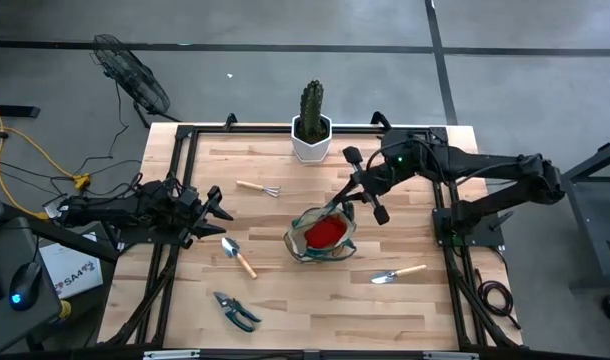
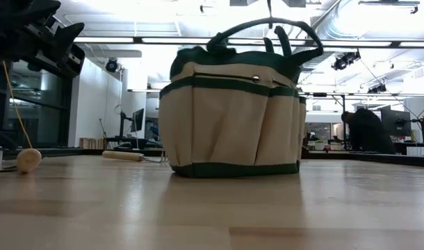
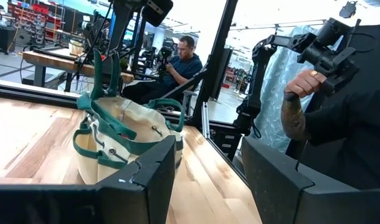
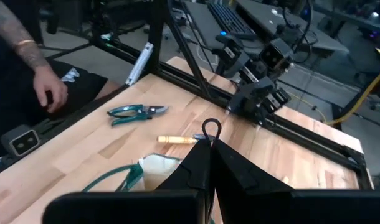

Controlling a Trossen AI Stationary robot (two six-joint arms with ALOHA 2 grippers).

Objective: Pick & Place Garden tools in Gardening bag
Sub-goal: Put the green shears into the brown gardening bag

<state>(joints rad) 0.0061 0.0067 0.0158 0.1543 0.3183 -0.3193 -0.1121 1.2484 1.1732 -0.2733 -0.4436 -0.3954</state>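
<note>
The olive-and-tan gardening bag (image 1: 322,233) stands on its base at the table's middle, with the red glove (image 1: 325,231) inside. My right gripper (image 1: 339,205) is above the bag's far right rim, shut on a loop handle. My left gripper (image 1: 221,212) is open and empty, left of the bag. Lying flat on the table are the mini rake (image 1: 257,188), one trowel (image 1: 238,256), the other trowel (image 1: 397,272) and the pruning shears (image 1: 235,310). My right gripper pinches the top of one green loop handle (image 4: 210,128) between its two shut fingers, slanting down from the far right. A small bend of the handle sticks out past the fingertips. The handle is drawn up (image 2: 271,24) while the bag's base stays on the table.
The cactus in its white pot (image 1: 312,120) stands at the far edge's middle. A person's hand (image 4: 50,87) shows beyond the near edge, and another person (image 3: 339,93) holds a controller beyond the right side. Black frame rails (image 1: 175,190) run along both sides.
</note>
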